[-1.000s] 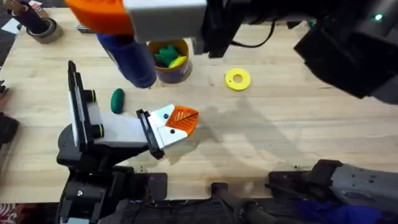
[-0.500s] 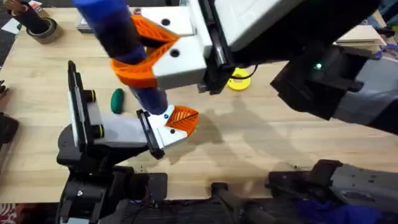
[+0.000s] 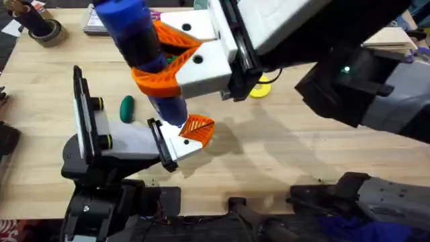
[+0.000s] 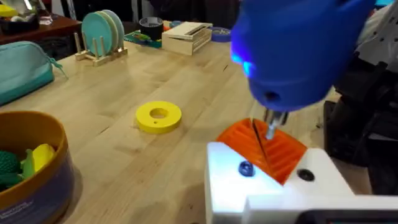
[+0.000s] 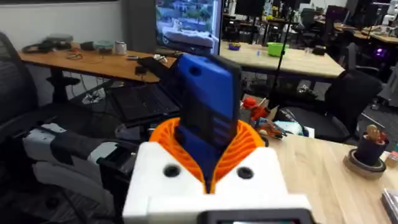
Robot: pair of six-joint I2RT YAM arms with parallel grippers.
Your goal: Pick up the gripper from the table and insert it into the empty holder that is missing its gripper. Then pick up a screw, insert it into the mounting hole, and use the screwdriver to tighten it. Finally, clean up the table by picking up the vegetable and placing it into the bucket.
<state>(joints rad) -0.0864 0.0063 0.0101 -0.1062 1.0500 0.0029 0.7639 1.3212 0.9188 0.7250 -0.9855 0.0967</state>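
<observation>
Overhead: the gripper already sits in the holder, and the right pincer, clamped on the screwdriver, holds its tip over that mount, so tightening looks underway. The vegetable lies on the bench toward its left edge, not yet in the bucket. Left wrist: the metal tip hangs just above the gripper's ribs, beside the screw; I cannot tell the left pincer's state. Right wrist: orange pads hug the screwdriver's body.

The bucket is cut off; its contents seem partly hidden.

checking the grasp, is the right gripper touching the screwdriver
Touching: the right wrist view shows the right gripper with orange pads clamped against the blue screwdriver.
</observation>
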